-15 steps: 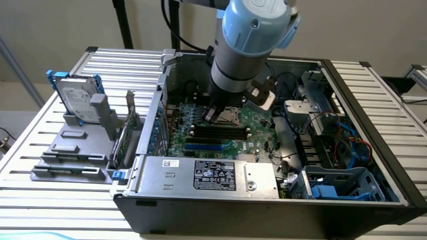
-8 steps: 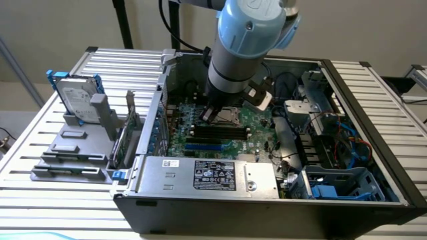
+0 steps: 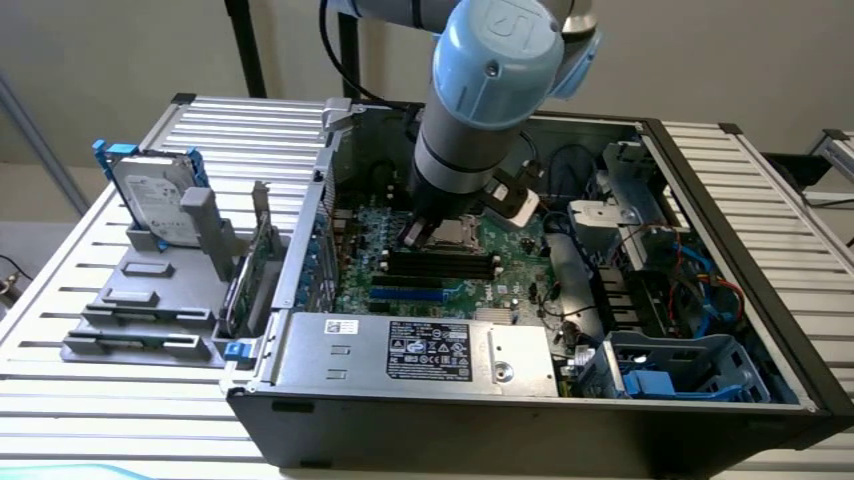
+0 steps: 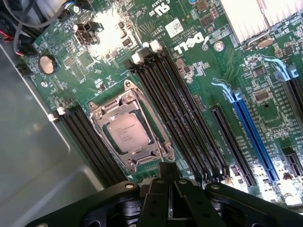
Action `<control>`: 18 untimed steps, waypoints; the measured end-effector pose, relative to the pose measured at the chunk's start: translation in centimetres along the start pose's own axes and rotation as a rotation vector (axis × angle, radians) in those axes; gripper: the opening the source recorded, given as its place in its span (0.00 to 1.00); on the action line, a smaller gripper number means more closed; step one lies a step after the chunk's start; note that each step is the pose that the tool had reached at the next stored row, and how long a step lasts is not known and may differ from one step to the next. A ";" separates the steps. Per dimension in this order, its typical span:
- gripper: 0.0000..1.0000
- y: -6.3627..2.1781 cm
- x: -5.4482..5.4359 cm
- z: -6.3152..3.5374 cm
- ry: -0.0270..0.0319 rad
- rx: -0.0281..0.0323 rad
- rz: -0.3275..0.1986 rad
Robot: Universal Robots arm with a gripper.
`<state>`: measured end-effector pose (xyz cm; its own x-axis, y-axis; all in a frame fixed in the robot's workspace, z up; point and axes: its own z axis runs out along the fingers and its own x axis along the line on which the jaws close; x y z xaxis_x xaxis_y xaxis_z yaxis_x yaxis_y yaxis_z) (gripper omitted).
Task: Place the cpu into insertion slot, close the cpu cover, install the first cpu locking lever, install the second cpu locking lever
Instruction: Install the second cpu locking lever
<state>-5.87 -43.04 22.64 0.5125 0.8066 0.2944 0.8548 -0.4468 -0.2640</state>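
The cpu (image 4: 127, 132), with its pale silvery top, lies flat in the insertion slot (image 4: 160, 138) on the green motherboard. The cpu cover (image 4: 102, 124), a thin metal frame, is down over it and the chip shows through its cut-out. My gripper (image 4: 168, 166) is shut with nothing in it. Its narrow black tip hovers just off one edge of the socket, near the frame's corner. In the exterior view the arm's wrist (image 3: 461, 170) reaches down into the open computer case, right over the socket (image 3: 451, 236).
Long black memory slots (image 4: 180, 118) flank the socket on both sides. A blue expansion slot (image 4: 253, 137) and a finned heatsink (image 4: 255, 19) lie further off. The power supply (image 3: 414, 350), the drive cage (image 3: 674, 365) and the case walls hem the board in. A hard drive (image 3: 154, 195) stands outside.
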 end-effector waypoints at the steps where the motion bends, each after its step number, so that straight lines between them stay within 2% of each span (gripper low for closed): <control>1: 0.11 0.01 -0.1 0.17 0.0001 0.0000 0.000; 13: 0.11 -0.58 -0.5 1.77 -0.0006 -0.0004 0.000; 18: 0.11 -0.74 -0.4 2.25 -0.0053 -0.0033 0.000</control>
<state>-6.92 -42.20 20.64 0.5125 0.8085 0.2894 0.8548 -0.4484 -0.2611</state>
